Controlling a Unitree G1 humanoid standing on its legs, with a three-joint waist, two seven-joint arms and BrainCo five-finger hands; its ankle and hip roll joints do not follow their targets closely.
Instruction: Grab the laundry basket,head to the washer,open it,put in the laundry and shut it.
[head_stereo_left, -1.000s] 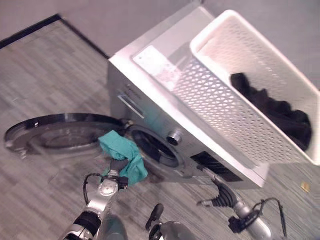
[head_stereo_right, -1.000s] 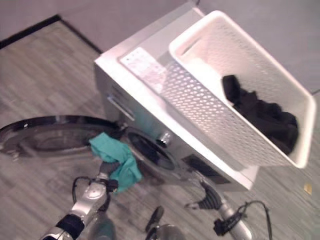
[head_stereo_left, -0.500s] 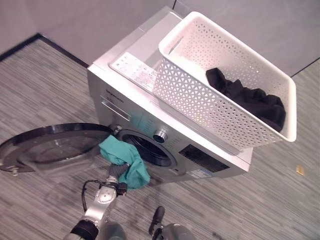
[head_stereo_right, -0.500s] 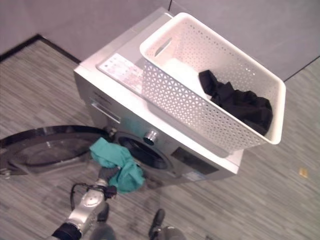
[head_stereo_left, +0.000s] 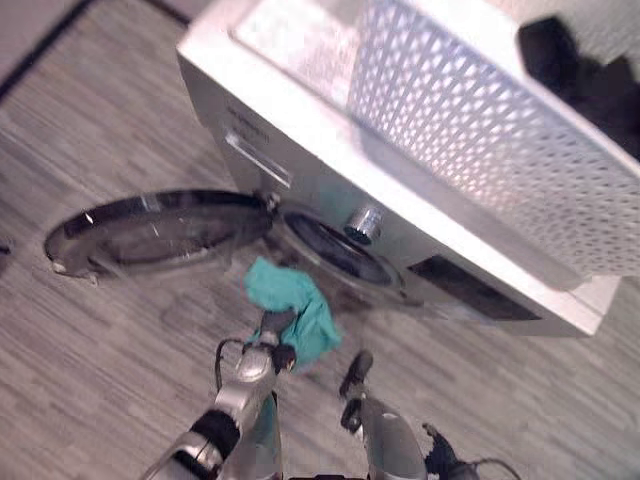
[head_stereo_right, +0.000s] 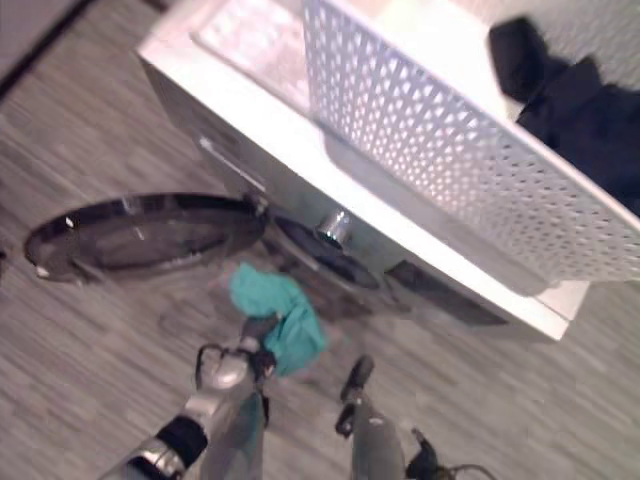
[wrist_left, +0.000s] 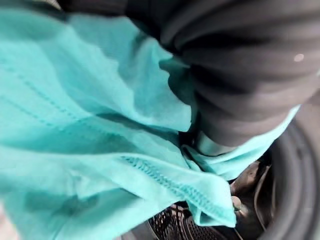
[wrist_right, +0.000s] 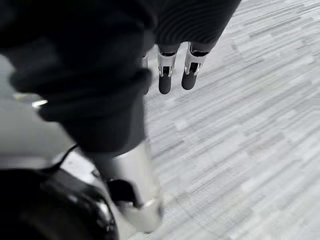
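Here, left hand (head_stereo_left: 272, 330) grips teal cloth (head_stereo_left: 292, 305).

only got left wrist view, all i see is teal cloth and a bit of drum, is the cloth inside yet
Observer: No. The teal garment hangs on the left hand just outside the drum opening, in front of it.
Operator: door out of the way
Observer: Yes, the door is swung wide open to the robot's left.
Operator: anything left in the basket
Observer: Dark clothes lie in the white laundry basket, which sits on top of the washer.
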